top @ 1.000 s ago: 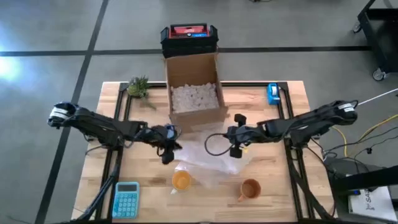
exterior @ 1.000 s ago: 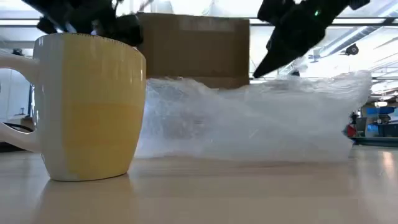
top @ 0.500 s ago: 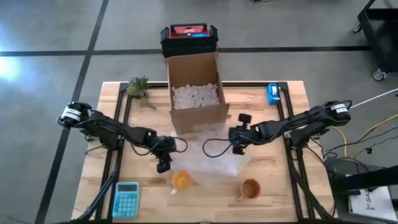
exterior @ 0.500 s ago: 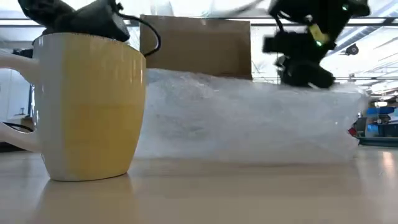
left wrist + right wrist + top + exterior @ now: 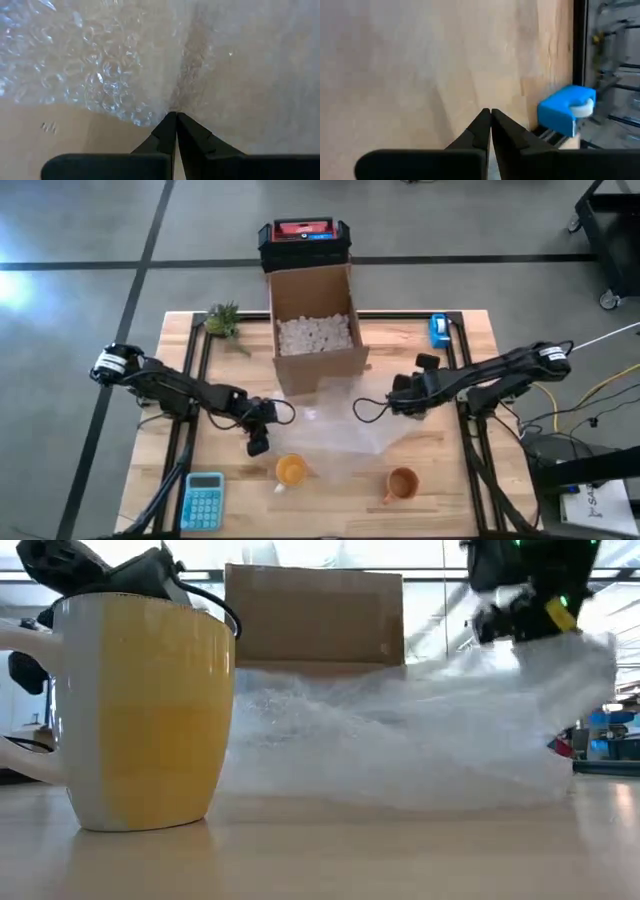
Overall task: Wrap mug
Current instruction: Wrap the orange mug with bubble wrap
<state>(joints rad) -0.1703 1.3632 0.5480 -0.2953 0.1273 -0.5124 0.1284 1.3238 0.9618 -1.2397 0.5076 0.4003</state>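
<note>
The yellow mug (image 5: 290, 470) stands on the table (image 5: 180, 360) at the near edge of the sheet of bubble wrap (image 5: 335, 430), not yet on it; a second, brown mug (image 5: 401, 483) sits apart to the right. The left tool (image 5: 258, 446) is closed with its tips pinching the wrap's left edge, just beside the yellow mug. The right tool (image 5: 393, 404) is also closed, apparently gripping the wrap's right edge, which the low view shows lifted off the table. The main risk, as I judge it, is the thin edge slipping from either pinch as the sheet is pulled, since each grip is only at the very tips. The left arm could also nudge or tip the yellow mug, being so close. The cardboard box (image 5: 312, 330) behind could snag the sheet.
</note>
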